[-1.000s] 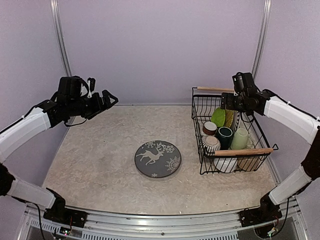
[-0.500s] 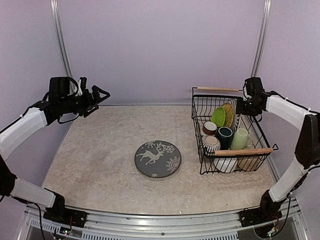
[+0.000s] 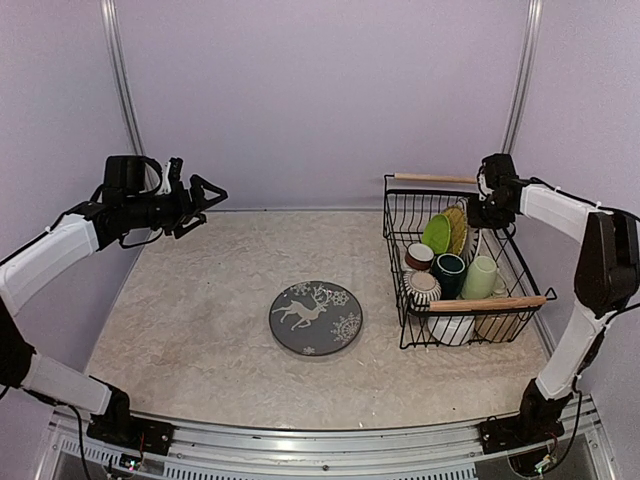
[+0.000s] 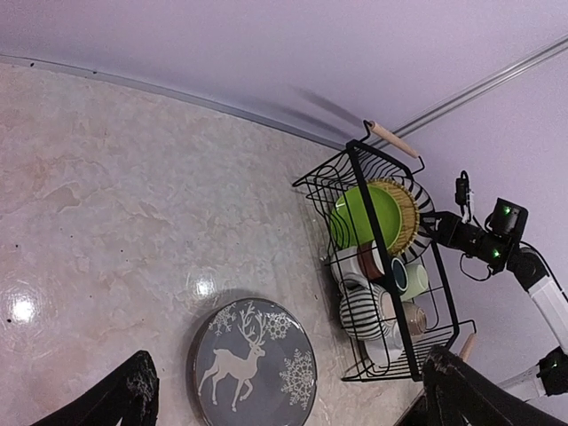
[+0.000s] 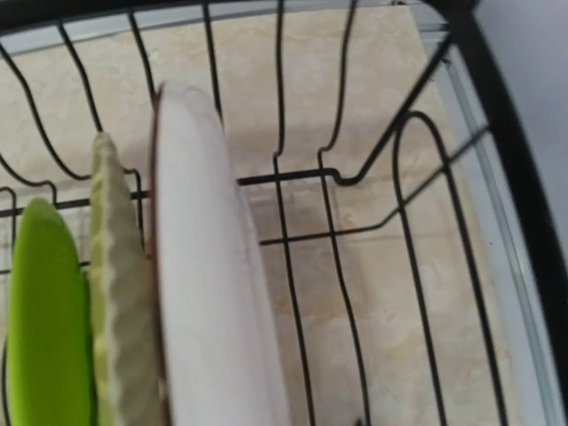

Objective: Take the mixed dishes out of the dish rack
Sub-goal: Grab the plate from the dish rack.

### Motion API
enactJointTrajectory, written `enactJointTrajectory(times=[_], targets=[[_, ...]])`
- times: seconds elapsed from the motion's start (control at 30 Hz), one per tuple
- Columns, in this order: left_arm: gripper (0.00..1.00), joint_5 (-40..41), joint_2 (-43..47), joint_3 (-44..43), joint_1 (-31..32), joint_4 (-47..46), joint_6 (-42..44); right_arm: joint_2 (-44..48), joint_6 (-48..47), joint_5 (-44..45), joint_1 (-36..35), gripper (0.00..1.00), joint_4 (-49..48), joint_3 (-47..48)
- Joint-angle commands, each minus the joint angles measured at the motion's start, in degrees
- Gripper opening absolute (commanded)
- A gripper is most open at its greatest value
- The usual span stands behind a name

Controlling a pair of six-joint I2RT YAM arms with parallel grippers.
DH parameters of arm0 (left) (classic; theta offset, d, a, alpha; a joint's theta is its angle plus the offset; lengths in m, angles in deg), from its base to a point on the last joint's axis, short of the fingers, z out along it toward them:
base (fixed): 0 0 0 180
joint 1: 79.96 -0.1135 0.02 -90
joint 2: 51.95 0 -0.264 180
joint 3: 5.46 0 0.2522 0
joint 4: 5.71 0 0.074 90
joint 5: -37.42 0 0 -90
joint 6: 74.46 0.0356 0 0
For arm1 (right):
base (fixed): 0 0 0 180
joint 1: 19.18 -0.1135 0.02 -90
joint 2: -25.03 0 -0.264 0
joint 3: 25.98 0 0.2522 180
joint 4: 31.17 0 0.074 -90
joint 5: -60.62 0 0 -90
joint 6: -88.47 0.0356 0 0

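The dish rack [image 3: 392, 215], a black wire basket with wooden handles, stands at the right. It holds upright a lime-green plate [image 3: 436, 234], a yellowish plate [image 3: 458, 228] and a striped plate [image 3: 471, 243]. In front of them are a dark teal mug [image 3: 449, 270], a pale green mug [image 3: 481, 277] and a striped cup [image 3: 423, 288]. My right gripper [image 3: 478, 213] hangs at the rack's back right, at the striped plate's top edge; its fingers are hidden. The right wrist view looks down along that plate's pale back [image 5: 209, 293]. My left gripper [image 3: 200, 190] is open and empty, high at the far left.
A dark grey plate with a white deer [image 3: 316, 318] lies flat on the table's middle, left of the rack. The back wall stands close behind the rack, and the right wall runs along its far side.
My right gripper has come down and slightly right at the rack's back right corner. The left gripper has barely moved.
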Motion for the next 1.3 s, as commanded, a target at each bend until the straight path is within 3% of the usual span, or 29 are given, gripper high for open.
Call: enactJointTrajectory(times=[0.0,0.37,1.27], targets=[[0.99,-0.4,-0.8,-1.1,0.4,0.4,0.2,-3.7,-0.8,-0.4,0.7,0.28,1.5,3.7],[0.99,0.4,-1.6,-1.4,0.6,1.4,0.0,-1.6,-0.2,3.3,0.5,0.0,2.6,4.1],[0.99,-0.7,-3.0,-1.6,0.7,1.6,-1.1,12.0,-2.3,20.8,-5.1,0.0,6.7,8.4]])
